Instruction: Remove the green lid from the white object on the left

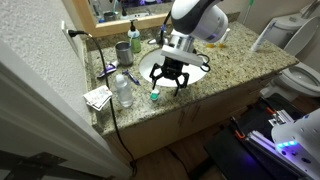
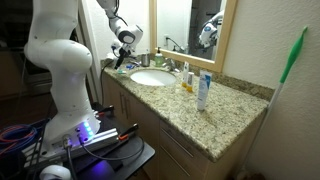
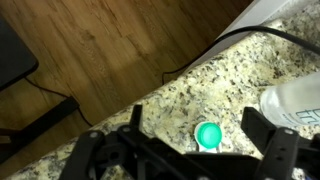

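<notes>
Wrist view: the gripper (image 3: 193,118), jaws spread wide, hangs above the green lid (image 3: 208,135), which caps the white object (image 1: 155,99) on the granite counter (image 3: 180,85).

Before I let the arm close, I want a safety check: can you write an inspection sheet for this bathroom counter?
Surface: speckled granite counter with a white sink.
Job's things: green lid appears to sit on the small white container, near the counter's front edge.
Clutter: clear bottle beside the lid, papers, cup, tube.
Gripper: gripper open, over the lid, holding nothing.
Cables: black cable crosses the counter and drops over the front edge.
Surroundings: mirror, toilet, wood floor.
</notes>
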You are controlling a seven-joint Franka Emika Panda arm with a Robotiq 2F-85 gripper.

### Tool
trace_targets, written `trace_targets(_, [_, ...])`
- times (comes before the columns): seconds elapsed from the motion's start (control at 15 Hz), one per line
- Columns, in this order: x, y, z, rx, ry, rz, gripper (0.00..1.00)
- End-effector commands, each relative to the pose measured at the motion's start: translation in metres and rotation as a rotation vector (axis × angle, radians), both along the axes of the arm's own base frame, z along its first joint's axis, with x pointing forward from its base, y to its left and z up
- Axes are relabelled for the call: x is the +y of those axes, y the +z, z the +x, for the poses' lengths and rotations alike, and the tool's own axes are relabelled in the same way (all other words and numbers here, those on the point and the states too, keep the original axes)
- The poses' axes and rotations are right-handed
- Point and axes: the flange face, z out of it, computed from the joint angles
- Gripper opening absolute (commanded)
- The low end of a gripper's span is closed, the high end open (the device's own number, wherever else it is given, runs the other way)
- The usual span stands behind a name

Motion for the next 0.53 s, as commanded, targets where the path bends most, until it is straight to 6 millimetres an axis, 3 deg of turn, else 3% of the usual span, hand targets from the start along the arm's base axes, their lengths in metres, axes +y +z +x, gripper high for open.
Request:
trace_targets(0.0, [0.001, -0.003, 0.003, 0.005, -0.006, -0.001, 1.00])
trace_targets(0.47, [0.015, -0.030, 0.009, 0.035, -0.015, -0.028, 1.00])
